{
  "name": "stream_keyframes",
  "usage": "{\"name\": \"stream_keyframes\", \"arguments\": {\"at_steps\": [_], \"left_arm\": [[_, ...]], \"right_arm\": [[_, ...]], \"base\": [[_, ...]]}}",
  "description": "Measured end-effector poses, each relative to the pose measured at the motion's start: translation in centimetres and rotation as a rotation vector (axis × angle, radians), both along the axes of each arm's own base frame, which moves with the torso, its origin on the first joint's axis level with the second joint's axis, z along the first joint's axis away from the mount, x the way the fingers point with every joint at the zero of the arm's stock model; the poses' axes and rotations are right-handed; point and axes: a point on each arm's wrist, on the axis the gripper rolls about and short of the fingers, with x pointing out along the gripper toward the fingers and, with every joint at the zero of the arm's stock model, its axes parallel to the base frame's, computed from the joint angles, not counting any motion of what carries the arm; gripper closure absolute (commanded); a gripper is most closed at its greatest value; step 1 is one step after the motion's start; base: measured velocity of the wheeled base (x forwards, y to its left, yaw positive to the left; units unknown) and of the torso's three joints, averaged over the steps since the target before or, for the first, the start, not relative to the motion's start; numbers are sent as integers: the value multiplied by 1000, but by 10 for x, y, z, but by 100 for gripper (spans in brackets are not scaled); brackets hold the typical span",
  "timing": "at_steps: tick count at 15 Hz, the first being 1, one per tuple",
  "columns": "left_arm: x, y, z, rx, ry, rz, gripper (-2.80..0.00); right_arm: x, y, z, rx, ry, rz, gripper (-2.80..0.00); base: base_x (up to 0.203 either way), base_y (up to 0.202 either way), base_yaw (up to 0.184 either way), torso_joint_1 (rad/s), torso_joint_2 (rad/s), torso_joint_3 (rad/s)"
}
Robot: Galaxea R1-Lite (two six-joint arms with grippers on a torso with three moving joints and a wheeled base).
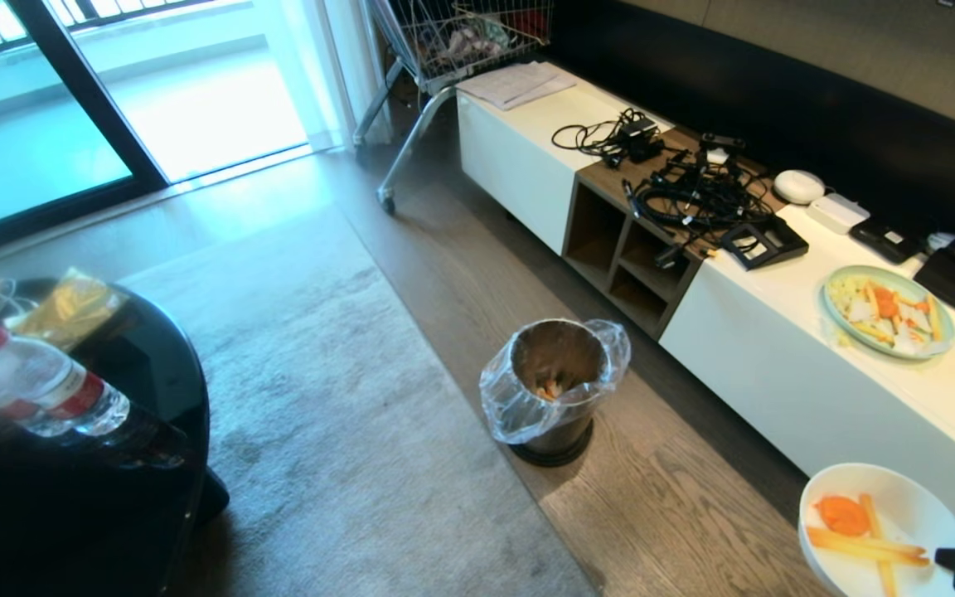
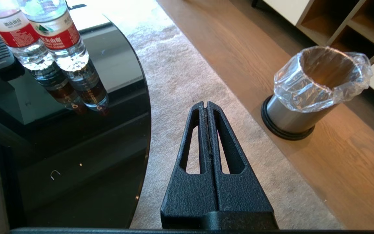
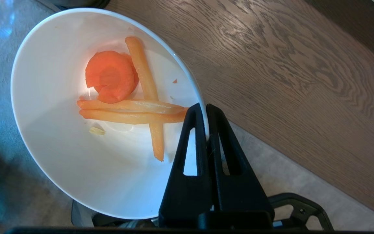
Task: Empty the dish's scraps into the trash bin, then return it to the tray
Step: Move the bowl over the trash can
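I am carrying toward the trash bin (image 1: 556, 377), which stands on the floor well apart from my load. My right gripper (image 3: 205, 109) is clenched on the rim of the dish (image 3: 63, 152), scraps (image 3: 125, 94) inside. Next I must bring it over the liner and tip. My left gripper (image 2: 206, 105) hangs pressed shut, empty.

Both the left gripper (image 2: 205, 104) and the right gripper (image 3: 205, 108) have rough matte black plastic fingers, tapering with long slots, and a white label marks the right one.
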Motion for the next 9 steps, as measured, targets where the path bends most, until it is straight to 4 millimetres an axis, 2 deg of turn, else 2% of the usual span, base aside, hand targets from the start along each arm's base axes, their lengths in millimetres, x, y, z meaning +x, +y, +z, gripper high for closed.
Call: {"name": "stream_keyframes", "arguments": {"at_steps": [9], "left_arm": [[0, 0, 0, 0, 0, 0, 0]], "right_arm": [[17, 4, 9, 11, -162, 37, 0]], "base": [[0, 0, 0, 5, 2, -199]]}}
